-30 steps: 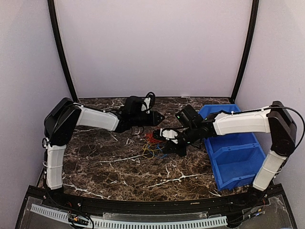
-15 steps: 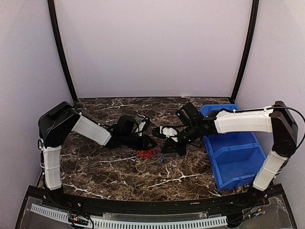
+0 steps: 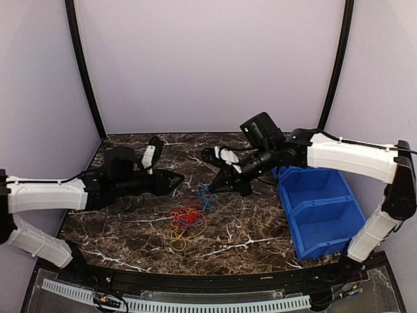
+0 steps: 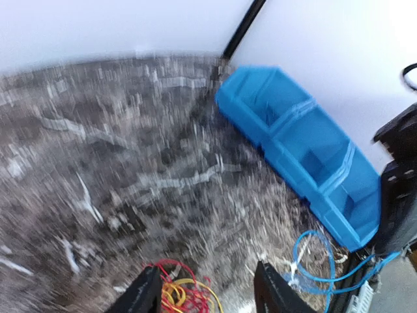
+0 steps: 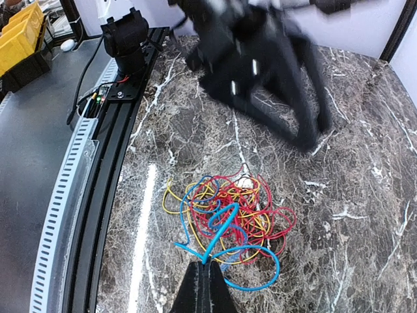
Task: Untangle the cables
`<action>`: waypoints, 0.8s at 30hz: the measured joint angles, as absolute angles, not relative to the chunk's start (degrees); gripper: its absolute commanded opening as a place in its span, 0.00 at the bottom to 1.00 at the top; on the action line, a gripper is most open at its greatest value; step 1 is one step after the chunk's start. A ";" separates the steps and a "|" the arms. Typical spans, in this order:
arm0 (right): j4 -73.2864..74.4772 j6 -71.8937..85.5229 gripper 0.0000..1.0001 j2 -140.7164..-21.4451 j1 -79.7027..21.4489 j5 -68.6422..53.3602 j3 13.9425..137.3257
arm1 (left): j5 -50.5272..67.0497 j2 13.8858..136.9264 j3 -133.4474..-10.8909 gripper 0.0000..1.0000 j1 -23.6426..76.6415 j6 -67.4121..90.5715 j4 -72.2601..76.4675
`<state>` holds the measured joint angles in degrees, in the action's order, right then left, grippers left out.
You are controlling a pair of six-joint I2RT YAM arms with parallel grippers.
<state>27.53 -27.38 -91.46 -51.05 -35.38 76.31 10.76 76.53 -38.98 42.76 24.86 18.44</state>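
The right fingers (image 5: 205, 290) pinch a blue cable (image 5: 220, 231) trailing from the red and yellow cables (image 3: 186, 220) heaped on the tabletop (image 3: 260, 235). The left fingers (image 4: 142, 295) stand apart near that heap.

left hand (image 3: 172, 181): yours reaches in low from the left, pointing right, near the pile but not touching it.
right hand (image 3: 216, 188): yours is angled down-left and pinched closed, with the blue cable (image 3: 206, 195) at its tip.
blue cable: loops down from your right hand to the pile's far-right edge.
cables (image 3: 187, 220): red and yellow tangle on the bench (image 3: 260, 241), nearer you than both hands.
blue bin (image 3: 324, 229): three compartments, at the right side of the bench.
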 measured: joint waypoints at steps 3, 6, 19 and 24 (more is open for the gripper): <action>28.73 -27.35 0.00 -92.18 -51.68 -35.40 77.38 | 5.21 62.57 -36.25 0.66 42.76 22.68 19.20; 29.65 -27.29 0.00 -93.19 -52.14 -35.42 78.74 | 4.25 52.75 -30.63 0.67 43.79 21.17 22.94; 32.08 -26.04 0.00 -96.75 -52.25 -35.40 82.43 | 5.48 64.93 -25.28 0.61 55.46 13.69 32.84; 32.60 -25.17 0.00 -96.79 -52.25 -35.90 83.48 | 6.96 76.55 -27.73 0.56 56.73 12.84 40.07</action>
